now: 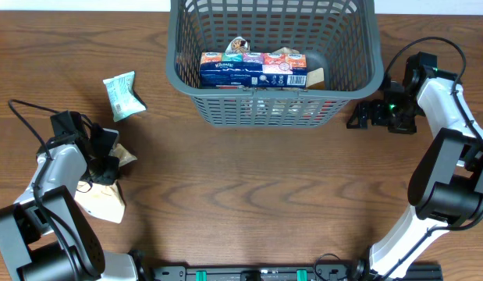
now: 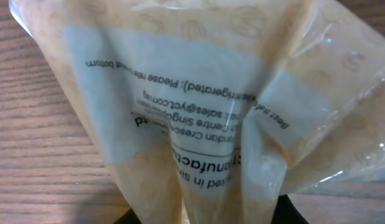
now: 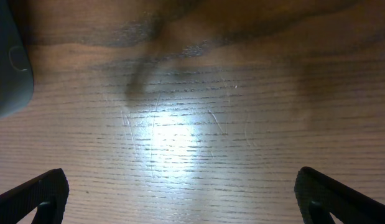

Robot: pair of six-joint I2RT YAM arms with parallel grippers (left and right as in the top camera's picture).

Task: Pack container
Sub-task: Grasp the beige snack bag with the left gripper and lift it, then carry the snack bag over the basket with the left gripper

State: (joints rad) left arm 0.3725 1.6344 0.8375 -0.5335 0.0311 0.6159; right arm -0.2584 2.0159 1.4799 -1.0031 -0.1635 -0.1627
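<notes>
Overhead evenly lit; wrist views mostly sharp; glare on table [image 3: 170, 134].

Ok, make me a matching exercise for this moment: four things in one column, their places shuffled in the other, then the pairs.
Things:
1. green packet
2. blue tissue pack
3. beige pouch
4. right end effector

Places:
A. inside the basket
B. open over bare table, right of the basket
C. pinched in the left end effector
D. lying free on the table, left of the basket

Pairs: 1-D, 2-A, 3-C, 4-B
</notes>
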